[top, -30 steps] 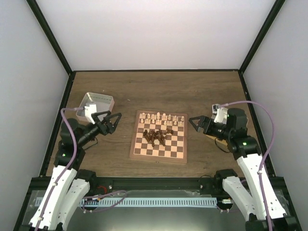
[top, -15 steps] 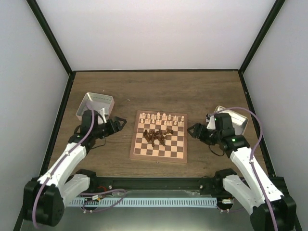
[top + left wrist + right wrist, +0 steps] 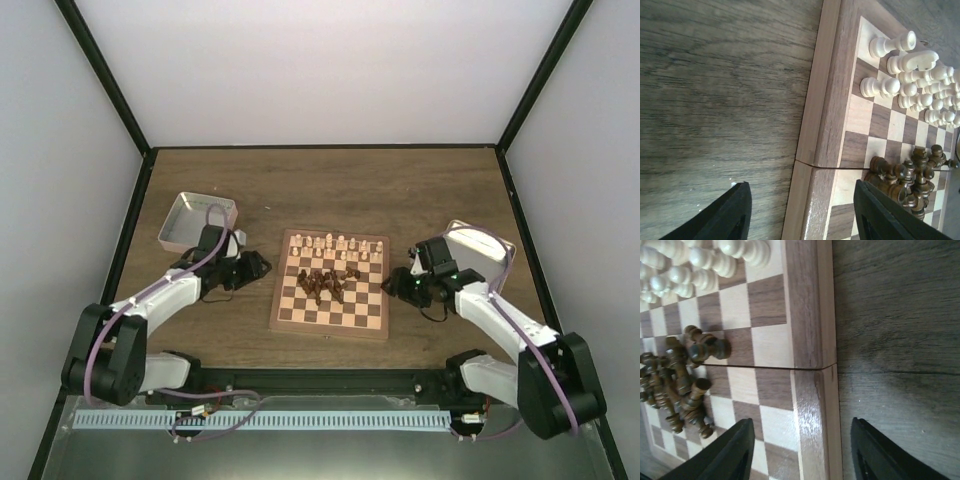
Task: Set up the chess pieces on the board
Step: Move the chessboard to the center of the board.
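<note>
Lowered beside the board (image 3: 326, 331), left tool (image 3: 801, 200) and right tool (image 3: 801, 440) gape, wrist views show.

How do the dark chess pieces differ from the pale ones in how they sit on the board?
Colour: the dark pieces are brown, the pale pieces cream.
Place: the dark pieces sit mid-board, the pale pieces along the far edge.
Arrangement: the dark pieces are bunched in a jumbled heap, pointing different ways; the pale pieces are spread out in rows.
Both sets are small wooden chessmen resting on the board.
</note>
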You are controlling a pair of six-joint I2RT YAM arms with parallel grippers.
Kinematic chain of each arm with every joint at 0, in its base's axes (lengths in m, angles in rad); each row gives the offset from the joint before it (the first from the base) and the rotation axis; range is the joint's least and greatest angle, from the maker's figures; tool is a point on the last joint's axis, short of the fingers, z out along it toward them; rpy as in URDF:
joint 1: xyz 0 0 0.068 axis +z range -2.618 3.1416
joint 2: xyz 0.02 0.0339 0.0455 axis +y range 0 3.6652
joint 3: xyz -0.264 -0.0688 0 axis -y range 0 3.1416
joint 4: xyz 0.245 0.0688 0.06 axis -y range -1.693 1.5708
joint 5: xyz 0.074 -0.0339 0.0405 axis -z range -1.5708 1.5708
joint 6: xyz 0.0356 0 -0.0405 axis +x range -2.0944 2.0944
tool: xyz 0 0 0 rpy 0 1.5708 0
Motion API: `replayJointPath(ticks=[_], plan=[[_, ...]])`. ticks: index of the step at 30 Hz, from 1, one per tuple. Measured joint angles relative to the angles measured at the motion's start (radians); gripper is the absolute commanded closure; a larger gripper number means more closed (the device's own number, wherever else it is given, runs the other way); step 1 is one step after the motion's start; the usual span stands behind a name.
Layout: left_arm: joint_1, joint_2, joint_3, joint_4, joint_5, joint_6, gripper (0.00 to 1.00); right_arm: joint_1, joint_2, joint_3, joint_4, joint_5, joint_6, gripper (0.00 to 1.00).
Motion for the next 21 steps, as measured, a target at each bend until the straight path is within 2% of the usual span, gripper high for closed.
replayJointPath(ticks=[3,11,13,16,21], plan=[[-0.011,0.052,0.021,0.006,0.016,0.004,0.52,0.015,0.06,-0.004,0.042,0.01,0.003,0.57],[-0.047,0.155,0.061,0.025,0.054,0.026,0.55,0.019,0.166,-0.016,0.138,-0.008,0.004,0.63],[-0.054,0.177,0.069,0.027,0.058,0.028,0.6,0.02,0.182,-0.024,0.164,-0.016,0.006,0.65],[-0.061,0.209,0.082,0.03,0.063,0.031,0.74,0.02,0.188,-0.028,0.189,-0.025,0.013,0.66],[-0.062,0.27,0.124,0.024,0.056,0.044,0.8,0.019,0.203,-0.032,0.229,-0.036,0.03,0.72]])
